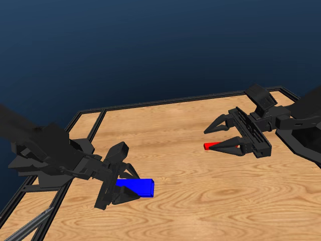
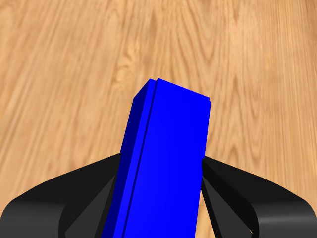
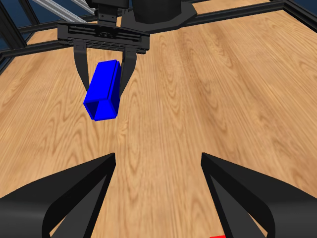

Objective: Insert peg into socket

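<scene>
My left gripper (image 1: 131, 187) is shut on the blue socket (image 1: 136, 187), at the table's near left. The socket (image 2: 163, 163) fills the left wrist view between the two jaws, which press its sides. From the right wrist view the socket (image 3: 103, 94) hangs tilted in the left gripper (image 3: 103, 90), one end facing this camera. The red peg (image 1: 212, 146) lies on the table at the right, beside the lower jaw of my right gripper (image 1: 211, 141), which is open with its jaws spread wide. Only a sliver of the peg (image 3: 218, 236) shows by the right gripper (image 3: 158, 161).
A black frame (image 1: 165, 102) runs along the far and left edges of the wooden table (image 1: 200, 201). Bare wood lies between the two grippers.
</scene>
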